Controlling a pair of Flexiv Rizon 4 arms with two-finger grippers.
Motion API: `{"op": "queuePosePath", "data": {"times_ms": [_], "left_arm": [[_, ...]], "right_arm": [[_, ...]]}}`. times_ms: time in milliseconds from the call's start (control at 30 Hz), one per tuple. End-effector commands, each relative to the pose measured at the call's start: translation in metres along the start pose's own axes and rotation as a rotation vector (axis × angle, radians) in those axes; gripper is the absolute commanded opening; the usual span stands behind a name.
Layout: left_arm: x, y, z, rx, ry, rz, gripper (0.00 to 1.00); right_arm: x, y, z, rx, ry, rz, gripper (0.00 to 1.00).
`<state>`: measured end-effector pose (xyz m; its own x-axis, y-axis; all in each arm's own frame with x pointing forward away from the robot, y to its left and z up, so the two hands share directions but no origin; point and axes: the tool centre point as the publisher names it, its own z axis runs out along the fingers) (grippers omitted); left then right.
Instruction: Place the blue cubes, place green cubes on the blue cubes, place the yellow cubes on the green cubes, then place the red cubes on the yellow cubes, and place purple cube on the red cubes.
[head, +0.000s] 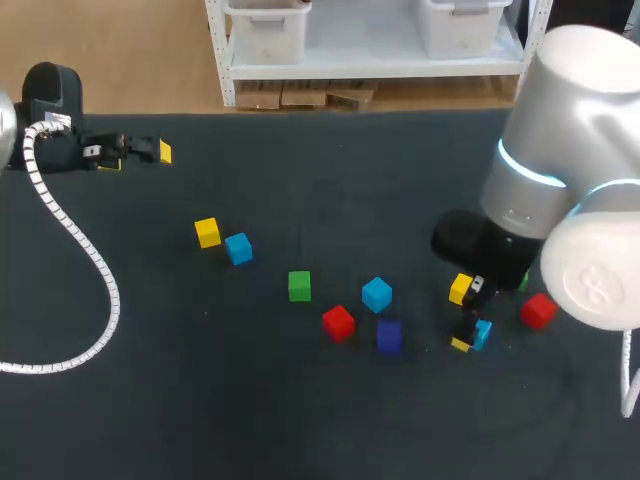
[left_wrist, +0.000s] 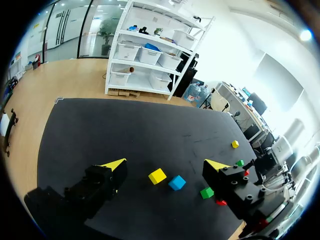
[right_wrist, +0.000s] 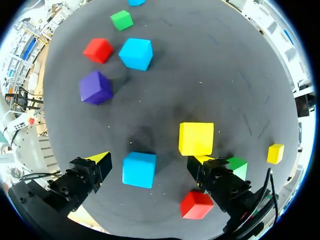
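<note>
blue cube (right_wrist: 139, 169) sits right between the fingers of the right gripper (right_wrist: 150, 160). the jaws stand wide with a sliver of mat showing on either side of it, so nothing is clamped. read the head view as a clock, twelve toward the far edge. that cube lies on the black table (head: 330, 180) at about three o'clock from the middle.

a yellow cube (right_wrist: 196, 138) sits just ahead of one finger, at eleven o'clock of the blue cube. a green cube (right_wrist: 235, 166) peeks out just beside that same finger, and a red cube (head: 538, 310) rests near it at around two o'clock, clear of the claw.

over to the centre cluster now. the second blue cube (head: 376, 294) has the purple cube (head: 389, 336) just beside it at six o'clock and the second red cube (head: 338, 322) near it at eight o'clock. the second green cube (head: 299, 286) stands a little apart at nine o'clock.

farther out at ten o'clock of that green one is the third blue cube (head: 238, 248). the second yellow cube (head: 207, 232) is just beside it, again at ten o'clock. every cube in view rests directly on the mat.

the left gripper (left_wrist: 166, 163) hangs well away from all of them, up at ten o'clock of the table near its left edge. its claw is spread with nothing held between the fingers. a white coiled cable (head: 115, 300) loops down from the left arm over the table's nine o'clock side.
</note>
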<state>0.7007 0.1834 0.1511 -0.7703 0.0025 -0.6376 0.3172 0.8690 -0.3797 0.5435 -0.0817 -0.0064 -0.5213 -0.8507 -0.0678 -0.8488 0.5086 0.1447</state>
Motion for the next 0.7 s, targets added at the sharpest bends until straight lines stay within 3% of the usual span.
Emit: {"op": "queuePosePath", "data": {"times_ms": [33, 167, 367, 433, 467, 500, 700], "left_arm": [[0.001, 0.001, 0.0, 0.004, -0.004, 0.001, 1.0], [0.001, 0.001, 0.0, 0.004, -0.004, 0.001, 1.0], [0.001, 0.001, 0.0, 0.004, -0.004, 0.001, 1.0], [0.001, 0.001, 0.0, 0.004, -0.004, 0.001, 1.0], [0.001, 0.001, 0.0, 0.004, -0.004, 0.001, 1.0], [0.001, 0.001, 0.0, 0.004, -0.004, 0.001, 1.0], [0.001, 0.001, 0.0, 0.004, -0.004, 0.001, 1.0]], "right_arm": [[0.0, 0.0, 0.001, 0.018, 0.018, -0.003, 0.47], [0.003, 0.001, -0.001, 0.036, 0.03, -0.006, 0.31], [0.007, 0.003, -0.003, 0.067, 0.063, -0.02, 0.29], [0.007, 0.003, -0.004, 0.072, 0.074, -0.023, 0.16], [0.008, 0.004, -0.004, 0.072, 0.077, -0.026, 0.03], [0.008, 0.004, -0.005, 0.071, 0.081, -0.03, 0.0], [0.004, 0.004, -0.027, 0.108, 0.118, -0.121, 0.0]]}}
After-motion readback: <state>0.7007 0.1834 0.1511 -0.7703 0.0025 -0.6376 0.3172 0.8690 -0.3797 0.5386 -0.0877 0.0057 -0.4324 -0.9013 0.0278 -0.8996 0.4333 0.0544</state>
